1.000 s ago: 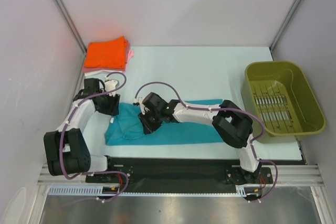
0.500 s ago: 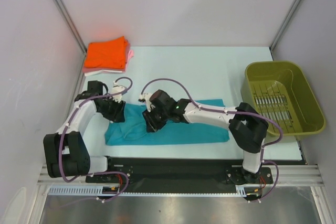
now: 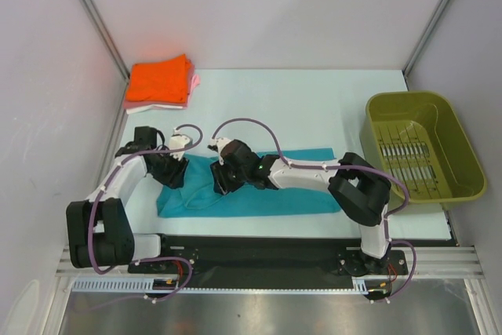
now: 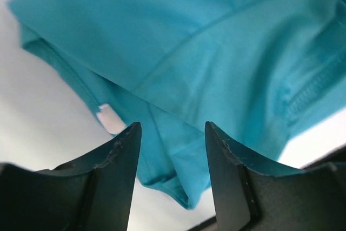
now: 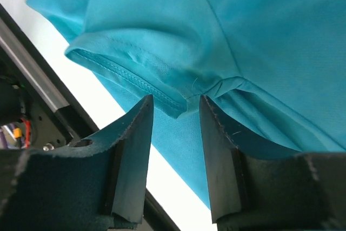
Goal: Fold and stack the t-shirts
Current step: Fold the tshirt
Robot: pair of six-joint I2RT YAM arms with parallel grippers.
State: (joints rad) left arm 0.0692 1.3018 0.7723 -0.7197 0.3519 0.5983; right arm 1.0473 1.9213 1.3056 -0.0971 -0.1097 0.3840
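A teal t-shirt [image 3: 267, 194] lies partly folded lengthwise near the table's front edge. My left gripper [image 3: 176, 170] is low over its left end; in the left wrist view [image 4: 170, 133] the jaws are open with a folded corner of the teal cloth [image 4: 216, 52] between them. My right gripper [image 3: 222, 180] is low over the shirt left of its middle; in the right wrist view [image 5: 174, 104] the jaws are open around a sleeve hem [image 5: 130, 74]. A folded orange shirt [image 3: 159, 80] tops a stack at the back left, with pink [image 3: 194, 81] and white [image 3: 140, 107] ones under it.
An olive-green plastic basket [image 3: 463, 151] stands at the right, empty. Grey walls close in the table on the left, back and right. A black rail [image 3: 259, 245] runs along the front edge just below the shirt.
My left gripper has moved right and down onto the shirt's left end. My right arm's elbow swung right then back, and its gripper stayed over the shirt's left part.
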